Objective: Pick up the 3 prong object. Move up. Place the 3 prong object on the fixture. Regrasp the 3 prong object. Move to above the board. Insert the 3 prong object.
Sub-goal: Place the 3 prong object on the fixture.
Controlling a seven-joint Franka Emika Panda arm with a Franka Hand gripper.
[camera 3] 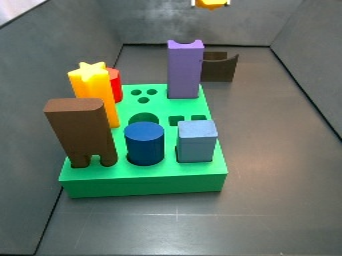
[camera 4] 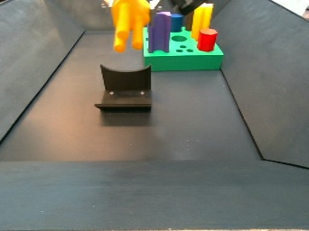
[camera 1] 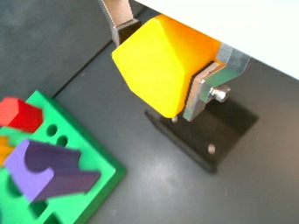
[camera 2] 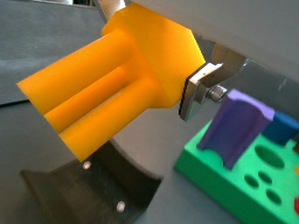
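No text, label, brand, number or sign can be read in any view. The tool, holding the 3 prong object raised above the fixture, carries no marking; neither does the board nor its blocks.

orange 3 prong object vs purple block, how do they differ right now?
The 3 prong object is orange and hangs in the air above the fixture, clamped in the gripper; the purple block stands upright, seated in the green board. The orange piece ends in rounded prongs pointing down; the purple block has a notched top and is free of the jaws. Both are solid-coloured plastic pieces.
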